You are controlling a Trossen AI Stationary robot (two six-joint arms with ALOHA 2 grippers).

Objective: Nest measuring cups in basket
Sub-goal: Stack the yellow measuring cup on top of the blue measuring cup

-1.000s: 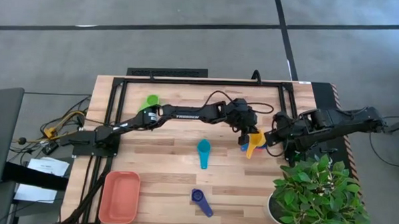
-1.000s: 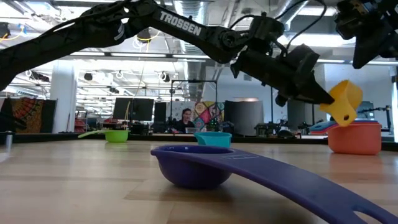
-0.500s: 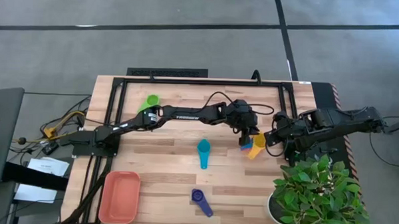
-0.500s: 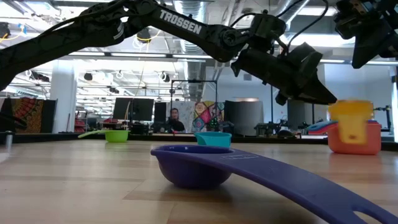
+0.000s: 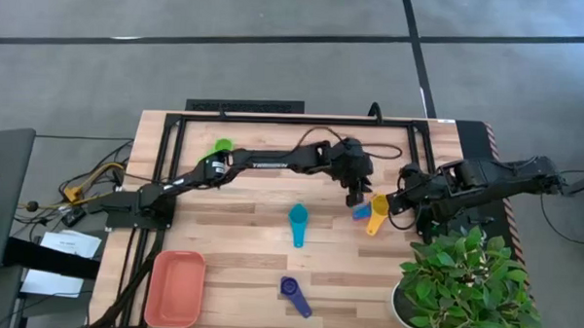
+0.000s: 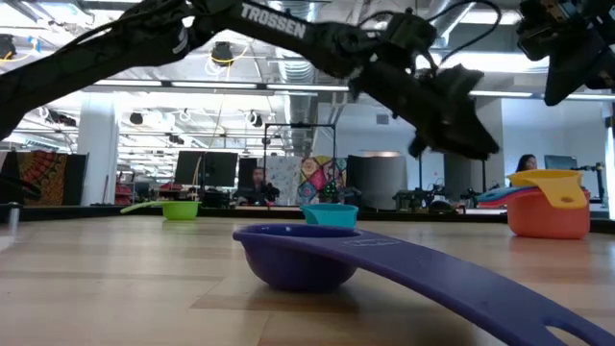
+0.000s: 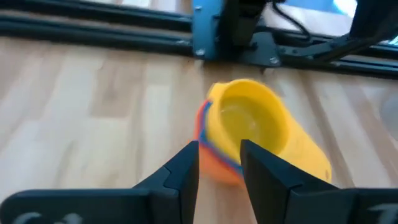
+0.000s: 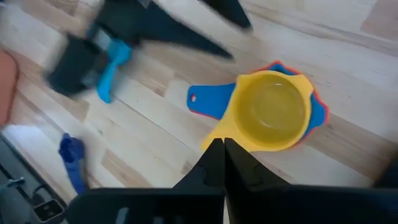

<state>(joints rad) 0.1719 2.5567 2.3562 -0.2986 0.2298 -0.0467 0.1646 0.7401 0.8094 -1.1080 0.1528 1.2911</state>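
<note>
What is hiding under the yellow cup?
The yellow plastic measuring cup sits on top of a stack. Under it a blue cup pokes out its handle, and a coral cup sits at the bottom. Any further cups in between are covered.

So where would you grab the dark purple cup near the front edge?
By its handle. The purple cup lies upright, its long flat handle pointing toward the front-right and clear of neighbours. Probably come straight down and close across the handle's width; the round bowl is likely wider and harder to pinch.
</note>
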